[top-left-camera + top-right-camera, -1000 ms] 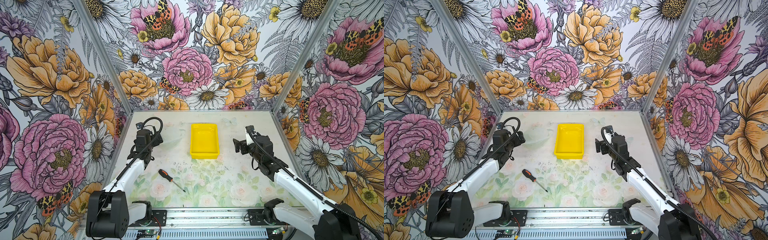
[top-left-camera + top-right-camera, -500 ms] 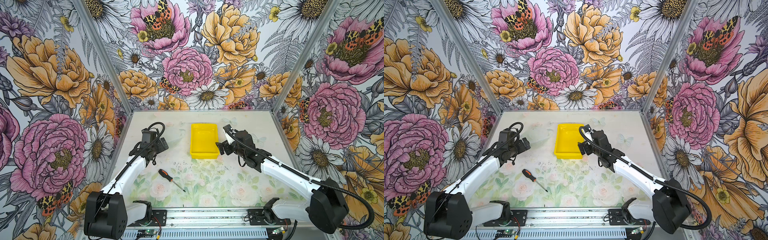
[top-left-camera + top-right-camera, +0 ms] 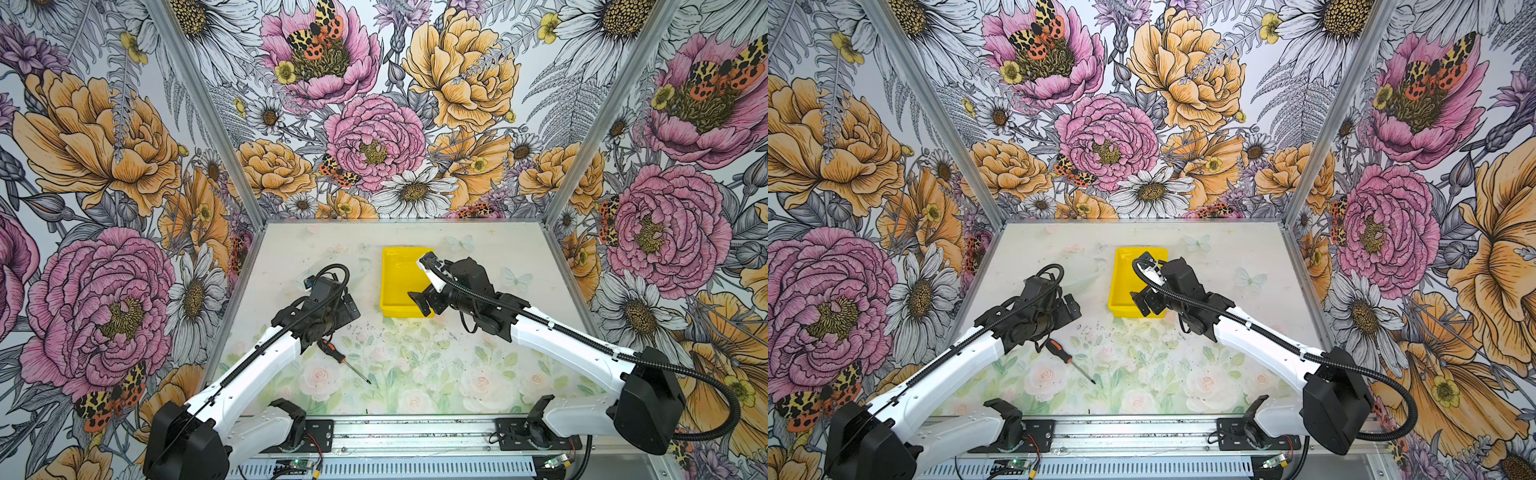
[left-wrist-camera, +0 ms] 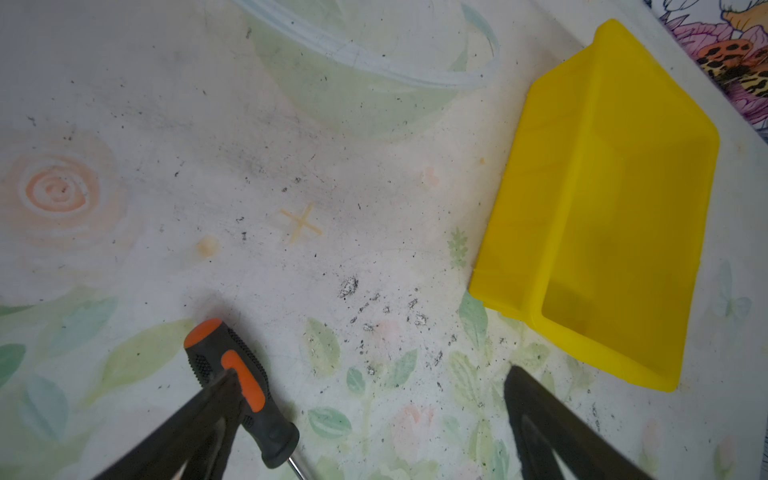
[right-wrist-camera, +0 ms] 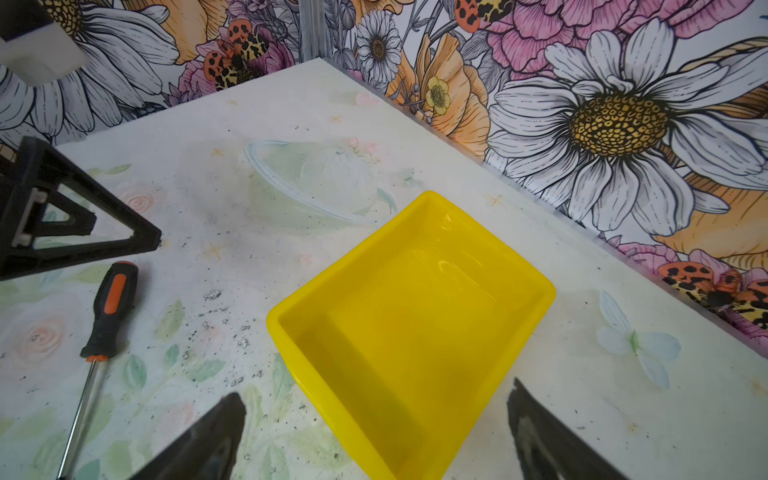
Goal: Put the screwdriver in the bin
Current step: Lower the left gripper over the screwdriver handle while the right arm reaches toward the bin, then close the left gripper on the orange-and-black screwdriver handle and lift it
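At the left, the left gripper [image 4: 372,372] hangs low over the table [image 3: 457,374], jaws spread wide, holding nothing. One fingertip [image 4: 226,380] overlaps the handle of the screwdriver [image 4: 241,386]. The screwdriver lies flat on the table, its tip pointing toward the front and centre. Further back and to the right, well apart from it, sits the bin [image 3: 384,282], empty. Over the bin's near right corner the right gripper [image 5: 376,390] hovers, also wide open and empty.

The step appears to be the reach for the pickup. Done well, the left gripper would shift until the handle lies midway between its fingers and crosswise to them. It would then lower and close on the thick handle, since the thin shaft could slip.

The left wrist view shows fingertip and handle together, though contact cannot be told. In both top views the wrist hides this. The right wrist view shows the bin's bare floor, which the right arm partly covers from above.
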### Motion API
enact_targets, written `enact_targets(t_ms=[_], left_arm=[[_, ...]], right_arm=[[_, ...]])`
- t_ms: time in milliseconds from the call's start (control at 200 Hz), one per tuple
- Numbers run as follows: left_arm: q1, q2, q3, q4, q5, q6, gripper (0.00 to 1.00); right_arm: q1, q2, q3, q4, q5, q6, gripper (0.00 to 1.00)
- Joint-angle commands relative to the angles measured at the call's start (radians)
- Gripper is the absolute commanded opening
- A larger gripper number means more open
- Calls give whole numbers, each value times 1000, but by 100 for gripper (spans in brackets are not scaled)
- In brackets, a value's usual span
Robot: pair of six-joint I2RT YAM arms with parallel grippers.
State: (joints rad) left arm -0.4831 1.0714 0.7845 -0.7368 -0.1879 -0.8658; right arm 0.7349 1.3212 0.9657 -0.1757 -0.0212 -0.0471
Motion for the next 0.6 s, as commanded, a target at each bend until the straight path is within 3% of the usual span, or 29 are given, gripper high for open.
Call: enact_targets(t_ms=[0,300,415,591], left_arm=[[-43,-41,-40,-39,-56,-152,99],[-116,-58,-70,-109,-78,-288,99],[-73,-38,-62,-148,-51,-249,99],[40,19,-74,-156,44,-175,99]], right_arm=[[38,-47,-22,-56,-66,-43,100],[126,-112,-74,-124,-185,-147,99],[187,-70,-59,-156,-166,-212,99],[192,-25,-44,-161,-169,-237,99]])
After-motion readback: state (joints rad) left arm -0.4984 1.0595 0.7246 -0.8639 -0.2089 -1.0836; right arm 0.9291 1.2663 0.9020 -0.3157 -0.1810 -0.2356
